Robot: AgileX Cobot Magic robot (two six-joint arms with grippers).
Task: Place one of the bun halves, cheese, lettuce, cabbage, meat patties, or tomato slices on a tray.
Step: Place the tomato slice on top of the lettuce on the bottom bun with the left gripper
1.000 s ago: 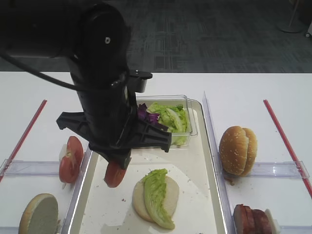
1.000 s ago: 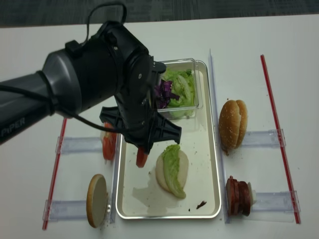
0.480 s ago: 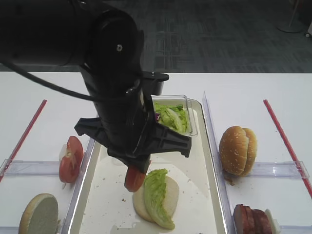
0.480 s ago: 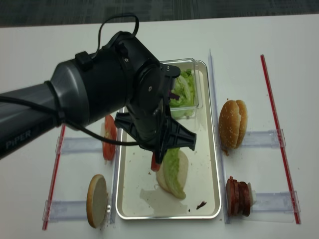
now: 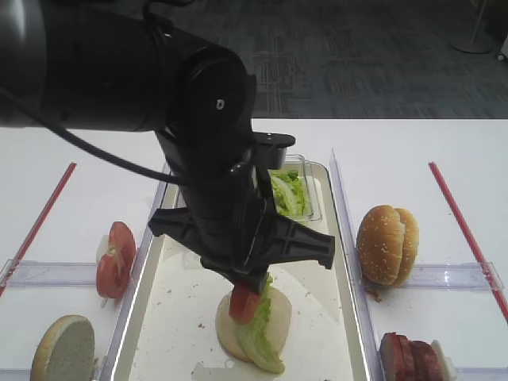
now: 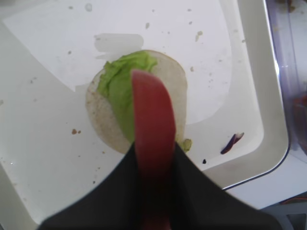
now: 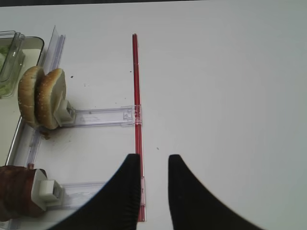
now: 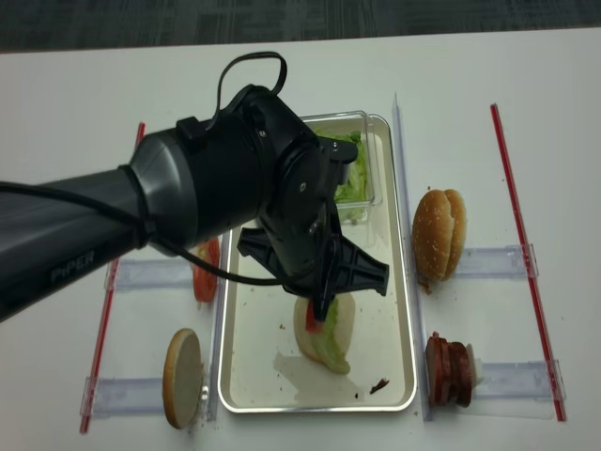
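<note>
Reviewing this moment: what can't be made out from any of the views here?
- Whether the red tomato slice touches the green lettuce leaf: left wrist view, slice covers the contact.
- Purple cabbage in the clear tub: both high views, arm blocks it.

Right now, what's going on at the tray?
The left gripper is shut on a tomato slice, holding it on edge right over the lettuce on the bun half in the tray. It is not released yet. The right gripper is off to the side over bare table, holding nothing.
</note>
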